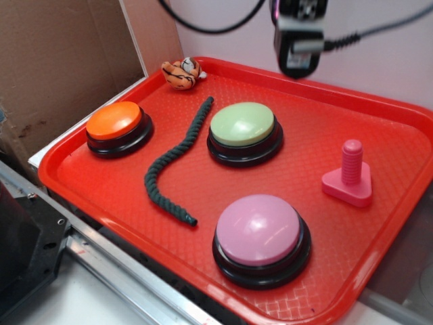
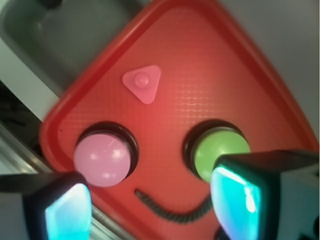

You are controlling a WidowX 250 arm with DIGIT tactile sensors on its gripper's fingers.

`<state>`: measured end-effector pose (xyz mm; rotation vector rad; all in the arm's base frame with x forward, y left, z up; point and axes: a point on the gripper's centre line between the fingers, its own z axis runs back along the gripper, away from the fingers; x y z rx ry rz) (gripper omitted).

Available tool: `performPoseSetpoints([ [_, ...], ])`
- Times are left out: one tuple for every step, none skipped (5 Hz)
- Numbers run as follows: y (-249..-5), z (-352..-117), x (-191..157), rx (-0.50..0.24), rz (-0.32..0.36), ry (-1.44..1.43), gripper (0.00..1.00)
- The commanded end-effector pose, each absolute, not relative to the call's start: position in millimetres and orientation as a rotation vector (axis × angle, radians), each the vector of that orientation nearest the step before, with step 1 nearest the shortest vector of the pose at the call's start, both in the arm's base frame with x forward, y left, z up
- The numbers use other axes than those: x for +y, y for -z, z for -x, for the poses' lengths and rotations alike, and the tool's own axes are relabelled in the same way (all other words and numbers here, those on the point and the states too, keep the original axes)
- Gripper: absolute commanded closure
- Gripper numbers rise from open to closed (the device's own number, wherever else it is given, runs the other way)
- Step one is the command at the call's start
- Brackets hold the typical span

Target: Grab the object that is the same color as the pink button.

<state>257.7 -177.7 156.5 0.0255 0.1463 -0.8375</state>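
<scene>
A red tray (image 1: 379,108) is sitting on the surface, carrying everything in play. The pink bolt (image 1: 349,177) is standing upright on its flat triangular base at the right side of the tray, well apart from the other things and touching none of them. The pink button (image 1: 260,232) is resting near the front edge, left of the bolt, its glossy dome catching the light. The green button (image 1: 243,128) is sitting farther back, about mid-tray, and the orange button (image 1: 117,124) is lying toward the left edge. A dark twisted rope (image 1: 176,164) is curving between the orange button and the other two, running from far to near. A small striped tiger toy (image 1: 183,73) is leaning against the far rim.

The claw (image 2: 150,205) is hanging high above the far side of the tray, with only its lower body showing at the top of the exterior view. In the wrist view its two fingers (image 2: 235,197) are standing wide apart with nothing between them, so it is open and gripping nothing. From that view the bolt is lying well beyond the fingertips, past the pink and green buttons.
</scene>
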Motion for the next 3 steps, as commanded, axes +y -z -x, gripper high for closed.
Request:
performPoseSetpoints([
  [-106.2,-252.3,-209.7,0.214,-0.005,0.987,0.00],
  [-85.0,-260.5,-217.7,0.238,0.030,1.024,0.00],
  [-84.3,-268.2,-219.0,0.225,0.017,1.021,0.00],
])
